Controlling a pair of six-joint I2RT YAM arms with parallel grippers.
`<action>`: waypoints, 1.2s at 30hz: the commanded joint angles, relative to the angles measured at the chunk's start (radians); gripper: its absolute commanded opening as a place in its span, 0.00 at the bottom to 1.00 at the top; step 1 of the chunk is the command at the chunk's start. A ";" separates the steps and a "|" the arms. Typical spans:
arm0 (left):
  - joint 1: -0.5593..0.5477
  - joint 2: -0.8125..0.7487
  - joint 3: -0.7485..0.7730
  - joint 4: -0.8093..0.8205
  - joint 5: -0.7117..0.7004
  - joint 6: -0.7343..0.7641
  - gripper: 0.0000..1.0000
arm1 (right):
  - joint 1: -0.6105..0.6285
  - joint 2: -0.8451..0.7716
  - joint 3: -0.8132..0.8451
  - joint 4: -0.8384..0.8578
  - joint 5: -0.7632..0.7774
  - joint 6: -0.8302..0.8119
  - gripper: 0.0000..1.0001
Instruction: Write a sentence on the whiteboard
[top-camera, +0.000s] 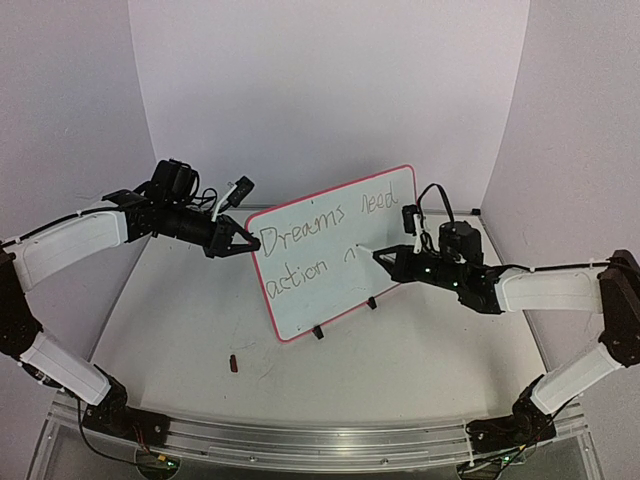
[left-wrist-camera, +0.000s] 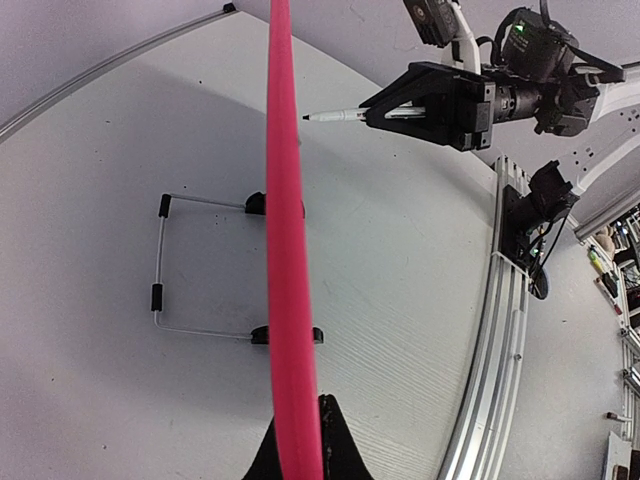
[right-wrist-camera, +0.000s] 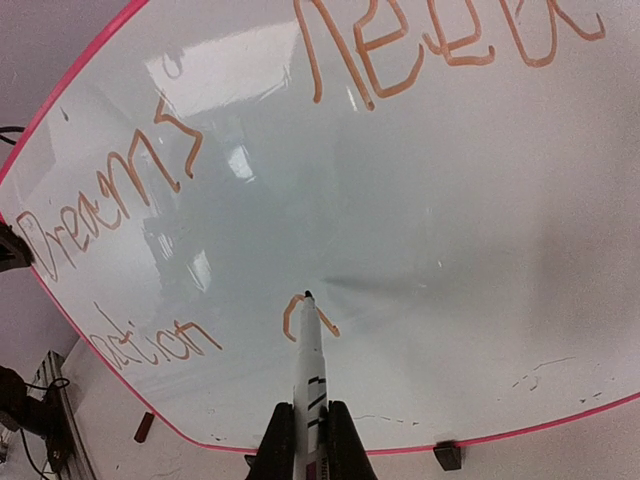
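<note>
Right gripper (top-camera: 388, 260) clamps the pen (right-wrist-camera: 306, 370), tip at the upright mid-table board (top-camera: 345, 295) beside "action" in line 2 of the sentence (top-camera: 300, 240), while the left gripper (top-camera: 236, 243) pinches the board's edge; I fear pressing too hard tips or slides it, smearing strokes.

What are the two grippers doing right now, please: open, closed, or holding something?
Left gripper: closed on the whiteboard, gripping its red edge.
Right gripper: closed on the marker.

"Dreams need action" on whiteboard (top-camera: 335, 298)
</note>
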 joint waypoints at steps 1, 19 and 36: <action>-0.032 0.047 -0.026 -0.131 -0.024 0.040 0.00 | -0.009 -0.001 0.007 0.025 0.025 -0.014 0.00; -0.033 0.054 -0.025 -0.130 -0.024 0.042 0.00 | -0.021 0.041 0.043 0.027 0.053 -0.027 0.00; -0.032 0.053 -0.024 -0.132 -0.024 0.042 0.00 | -0.021 0.065 -0.011 0.033 0.020 -0.011 0.00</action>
